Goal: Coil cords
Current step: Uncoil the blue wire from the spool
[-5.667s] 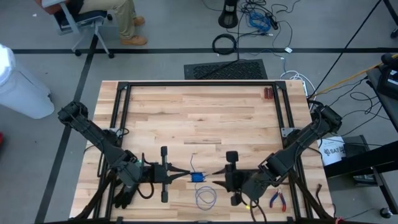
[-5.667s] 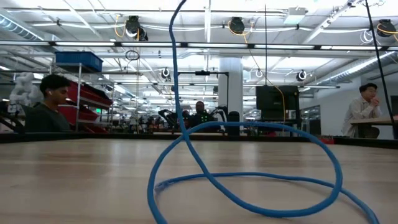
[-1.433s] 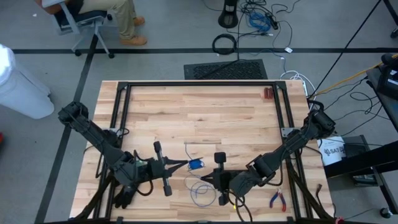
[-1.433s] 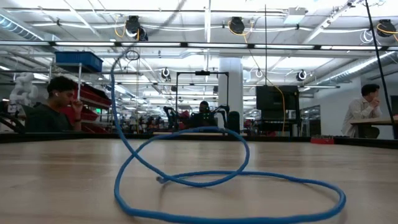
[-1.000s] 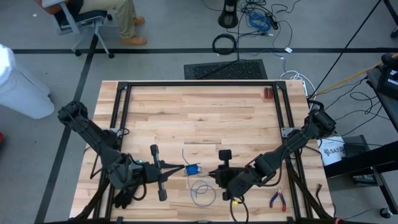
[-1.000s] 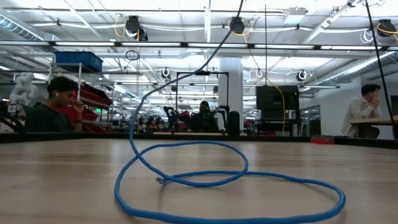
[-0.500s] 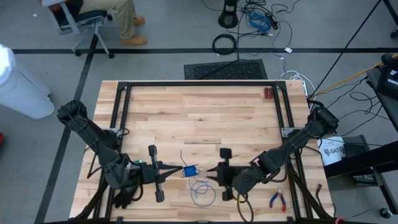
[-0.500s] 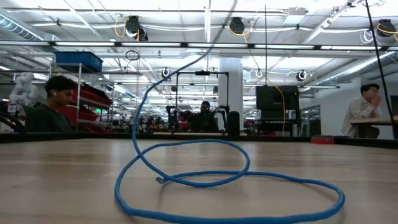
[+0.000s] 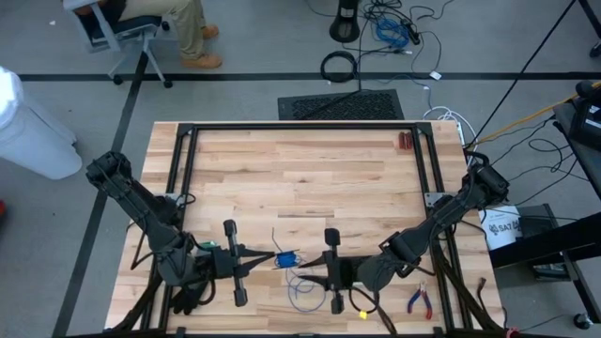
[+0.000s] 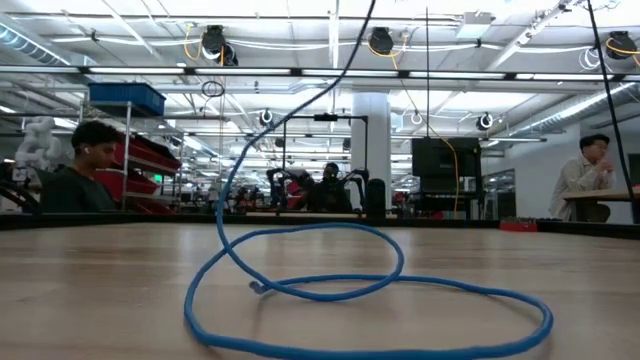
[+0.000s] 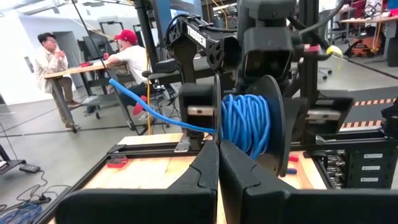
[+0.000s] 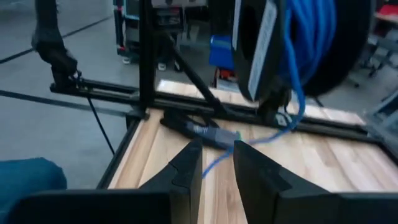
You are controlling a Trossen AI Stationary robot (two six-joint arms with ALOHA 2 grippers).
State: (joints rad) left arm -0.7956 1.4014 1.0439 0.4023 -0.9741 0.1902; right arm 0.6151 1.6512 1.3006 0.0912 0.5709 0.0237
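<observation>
At the far left of the low view we see a seated person (image 10: 75,175) in the room beyond the counter (image 9: 310,178). On the counter's near-left edge a black glove (image 9: 186,299) lies under the left arm. The left gripper (image 9: 267,260) reaches toward the middle of the near side, its fingers (image 11: 205,163) clenched tight together, their tips right against a spool (image 9: 288,257) wound with blue cord; we cannot tell whether they pinch the strand or the spool's rim. The cord (image 9: 302,293) leaves that spool and falls into loose loops on the counter just near of it, between the two grippers. One strand rises steeply off the loops. The right gripper (image 9: 302,279) points left at those loops, released, its fingers (image 12: 186,165) apart with nothing clamped; a thin blue strand runs past the gap. Red-handled pliers (image 9: 418,301) lie near the near-right edge. Another person (image 10: 590,165) sits at the far right.
</observation>
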